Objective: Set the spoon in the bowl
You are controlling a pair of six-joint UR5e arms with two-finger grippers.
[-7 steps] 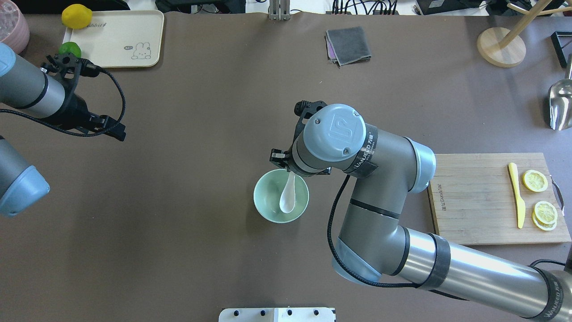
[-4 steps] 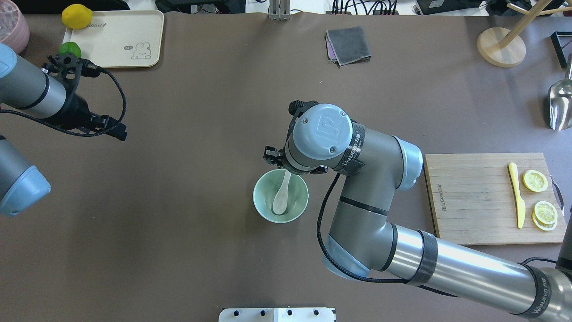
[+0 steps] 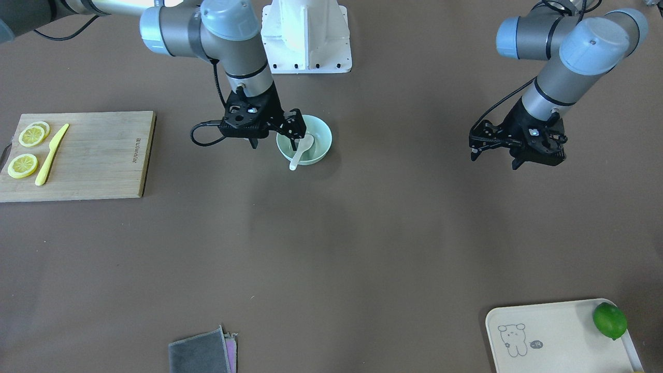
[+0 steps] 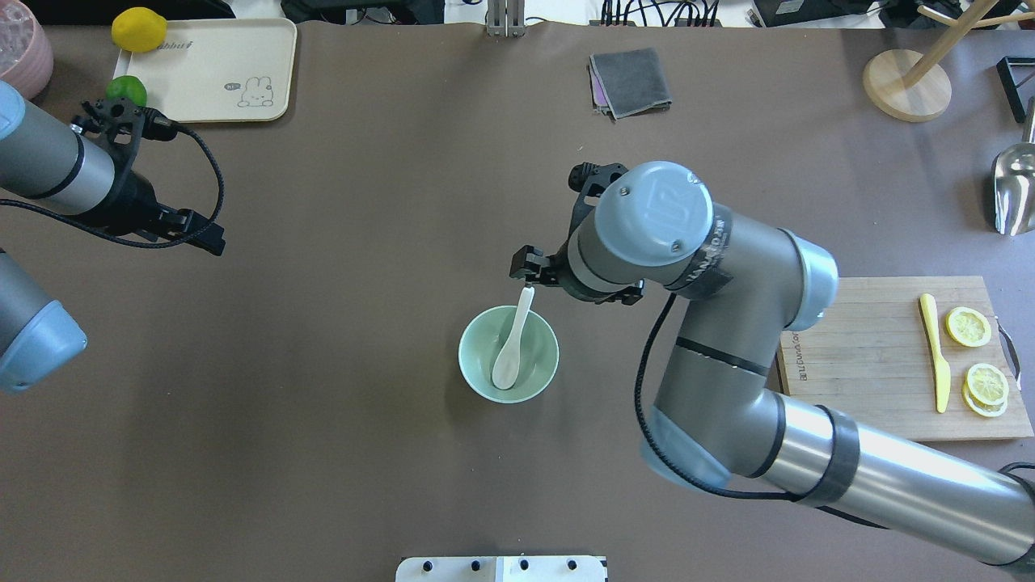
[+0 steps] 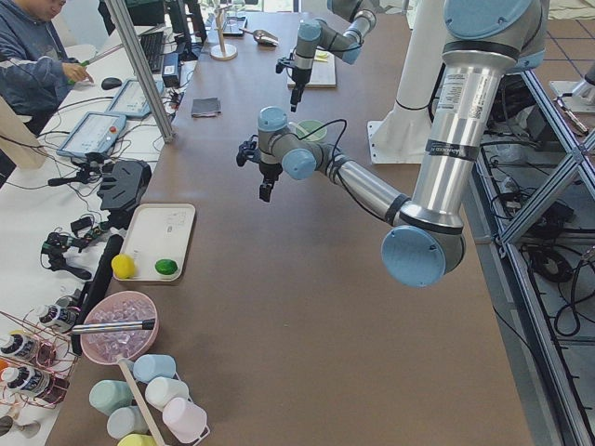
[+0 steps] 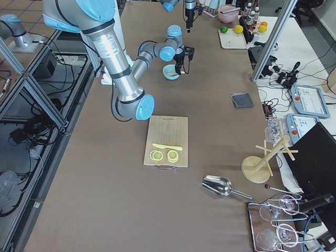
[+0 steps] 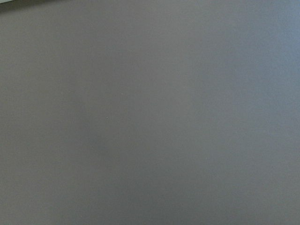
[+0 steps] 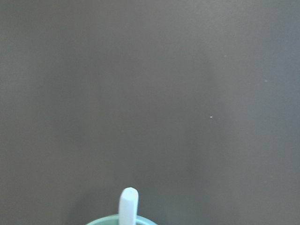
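The white spoon lies in the mint-green bowl at the table's middle. Its scoop is on the bowl's floor and its handle leans over the far rim. In the front view the spoon rests free in the bowl. My right gripper is open and empty, just beyond the bowl's far rim, above the handle's end; in the overhead view the wrist partly hides the gripper. The right wrist view shows the handle tip and a bit of the bowl's rim. My left gripper is open and empty, hovering far off at the left.
A wooden cutting board with a yellow knife and lemon slices lies at the right. A cream tray, a lime and a lemon are at the far left. A grey cloth lies at the far edge.
My right gripper has let go of the spoon and moved only a little, still close to the bowl's far rim. The spoon has settled in the bowl. The left arm has barely moved.
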